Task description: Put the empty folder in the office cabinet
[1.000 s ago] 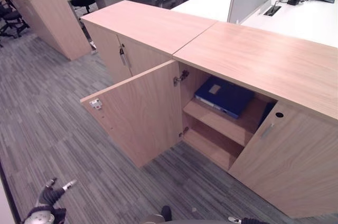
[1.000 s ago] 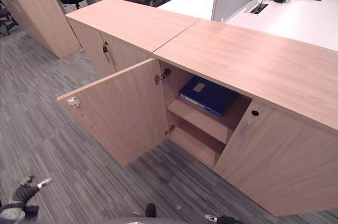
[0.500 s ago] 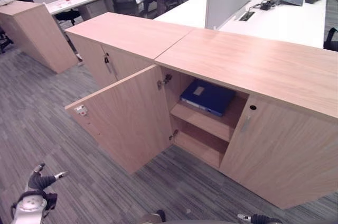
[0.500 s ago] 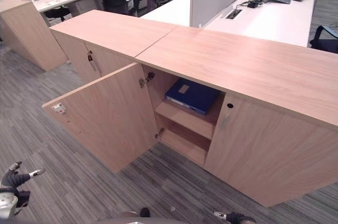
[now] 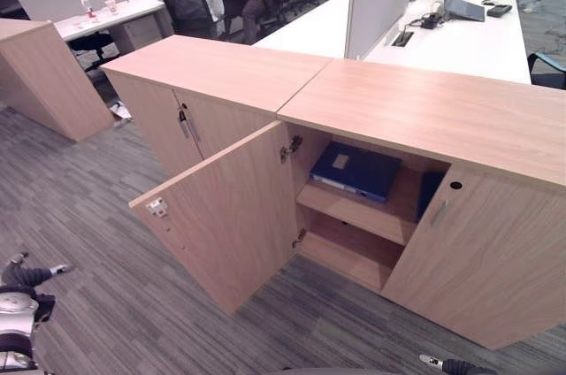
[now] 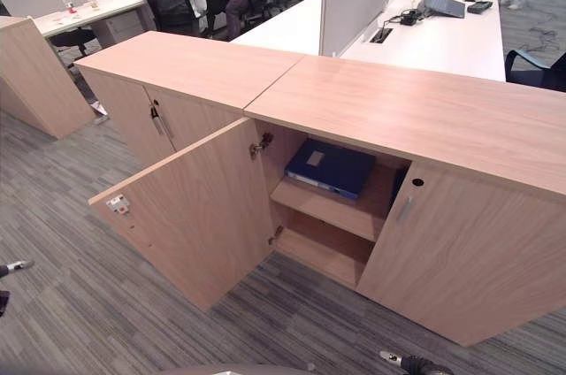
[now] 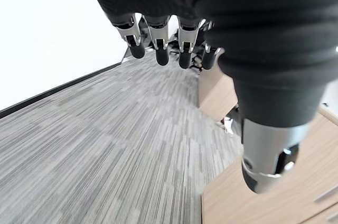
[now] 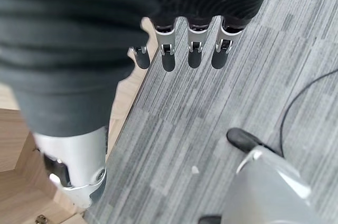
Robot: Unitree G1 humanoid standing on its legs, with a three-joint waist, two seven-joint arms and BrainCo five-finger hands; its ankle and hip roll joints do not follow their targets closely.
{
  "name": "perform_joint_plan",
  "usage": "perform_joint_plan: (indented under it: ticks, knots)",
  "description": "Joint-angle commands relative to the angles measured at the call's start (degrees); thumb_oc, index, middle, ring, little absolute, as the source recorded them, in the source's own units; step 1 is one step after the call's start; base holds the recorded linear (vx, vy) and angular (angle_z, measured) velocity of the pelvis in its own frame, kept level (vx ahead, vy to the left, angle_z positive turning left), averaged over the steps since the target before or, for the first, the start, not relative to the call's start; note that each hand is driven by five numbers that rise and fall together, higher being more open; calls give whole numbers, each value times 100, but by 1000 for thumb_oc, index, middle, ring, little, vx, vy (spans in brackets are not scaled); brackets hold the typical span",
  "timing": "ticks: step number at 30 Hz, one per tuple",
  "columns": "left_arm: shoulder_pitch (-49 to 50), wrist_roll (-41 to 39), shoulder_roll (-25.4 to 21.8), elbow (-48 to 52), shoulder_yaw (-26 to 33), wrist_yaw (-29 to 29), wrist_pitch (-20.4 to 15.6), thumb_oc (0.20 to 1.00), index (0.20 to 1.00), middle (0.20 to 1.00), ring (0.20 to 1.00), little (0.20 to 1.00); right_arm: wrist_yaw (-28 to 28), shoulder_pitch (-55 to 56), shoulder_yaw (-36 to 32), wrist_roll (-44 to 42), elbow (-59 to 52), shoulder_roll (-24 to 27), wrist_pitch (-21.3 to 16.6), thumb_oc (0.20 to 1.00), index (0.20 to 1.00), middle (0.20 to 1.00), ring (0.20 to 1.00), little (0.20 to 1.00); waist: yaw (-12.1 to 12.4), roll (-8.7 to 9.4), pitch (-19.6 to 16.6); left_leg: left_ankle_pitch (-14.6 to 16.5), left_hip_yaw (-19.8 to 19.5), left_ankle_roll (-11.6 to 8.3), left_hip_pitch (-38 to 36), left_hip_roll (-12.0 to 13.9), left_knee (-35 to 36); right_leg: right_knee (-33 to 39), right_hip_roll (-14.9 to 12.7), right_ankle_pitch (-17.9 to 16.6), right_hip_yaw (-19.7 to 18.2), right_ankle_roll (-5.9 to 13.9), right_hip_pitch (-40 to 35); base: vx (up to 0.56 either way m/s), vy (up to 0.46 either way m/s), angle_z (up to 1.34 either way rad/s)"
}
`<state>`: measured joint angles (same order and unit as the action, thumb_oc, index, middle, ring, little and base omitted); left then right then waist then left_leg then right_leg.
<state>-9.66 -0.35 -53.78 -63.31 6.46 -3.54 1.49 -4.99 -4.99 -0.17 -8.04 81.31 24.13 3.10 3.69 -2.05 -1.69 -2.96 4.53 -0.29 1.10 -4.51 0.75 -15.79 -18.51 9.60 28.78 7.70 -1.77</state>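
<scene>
Folder: a blue folder (image 5: 356,170) lies flat on the upper shelf (image 5: 364,214) of the office cabinet (image 5: 424,118), right of centre in the head views, resting on the wood and touching neither robot hand.

Cabinet: the left door (image 5: 225,214) stands swung wide toward the lower left of the frame; the right door (image 5: 482,260) is shut, its slim handle (image 5: 439,212) near its upper left corner. The lower shelf (image 5: 349,253) looks bare as far as it can be seen.

Left robot hand (image 7: 174,42): fingers hang loose and straight over the grey carpet (image 7: 105,145), holding nothing; it shows at the far lower left of the left eye view.

Right robot hand (image 8: 190,44): fingers likewise straight and relaxed, empty, above the carpet at the bottom edge of the frame.

Step in hand: the placing appears done, with the folder inside and both hands low and well apart from the cabinet.

Next move: likely closing the open door, which would call for the left robot hand to reach its free edge and push it round toward the shelf opening without catching the folder.

Background: people sit at a white table (image 5: 124,17) in the upper left of the frame.
</scene>
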Motion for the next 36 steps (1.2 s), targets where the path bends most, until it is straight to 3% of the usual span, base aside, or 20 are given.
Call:
perform_joint_plan:
  ticks: [1, 9, 12, 15, 20, 23, 36]
  knots:
    - [-73, 576, -495, -11, 32, 29, -191, 1000, 1000, 1000, 1000, 1000, -33, -44, 58, -322, 250, 5, -27, 1000, 1000, 1000, 1000, 1000, -23, -69, -287, 529, 75, -116, 461, 114, -689, 757, -45, -1201, -83, 309, 34, -14, 140, -27]
    - [-562, 255, -439, -109, -335, 236, -326, 1000, 1000, 1000, 1000, 1000, -59, 68, -10, -310, 302, 84, -29, 1000, 1000, 1000, 1000, 1000, -124, -64, -329, 748, 166, -29, 218, 19, -713, 734, -151, -1299, -184, 465, 14, 7, 95, -18]
    - [-654, 118, -52, 431, -495, 236, -391, 1000, 1000, 1000, 1000, 1000, -43, 81, -48, -281, 379, 65, -24, 1000, 1000, 1000, 1000, 1000, -145, -2, -350, 688, 207, 70, 200, -89, -734, 750, -253, -1419, -99, 428, 29, -46, 95, -7]
    - [-630, 77, 372, 947, -641, 255, -436, 1000, 1000, 1000, 1000, 1000, -61, 96, -5, -202, 409, 1, -24, 1000, 1000, 1000, 1000, 1000, -133, 36, -388, 831, 158, 60, 73, -113, -731, 717, -266, -1350, -121, 504, -44, 48, 29, -4]
    - [-459, -424, 1578, 1824, -823, 538, -567, 1000, 1000, 1000, 1000, 1000, -67, 39, 85, -86, 443, -192, -51, 1000, 1000, 1000, 1000, 1000, -144, 129, -441, 855, 146, 117, -34, -187, -719, 730, -313, -1367, -30, 501, -105, 15, 16, -2]
    - [-458, -717, 1988, 2017, -916, 642, -607, 1000, 1000, 1000, 1000, 1000, -86, -1, 153, -80, 408, -282, -67, 1000, 1000, 1000, 1000, 1000, -162, 147, -453, 853, 156, 129, -78, -201, -691, 754, -315, -1389, -6, 492, -125, 39, 23, -4]
    - [-443, -644, 2420, 2330, -1028, 646, -565, 1000, 1000, 1000, 1000, 1000, -124, -20, 363, 15, 336, -551, -98, 1000, 1000, 1000, 1000, 1000, -188, 218, -508, 847, 188, 158, -202, -218, -596, 880, -272, -1464, 24, 502, -181, 14, 0, -1]
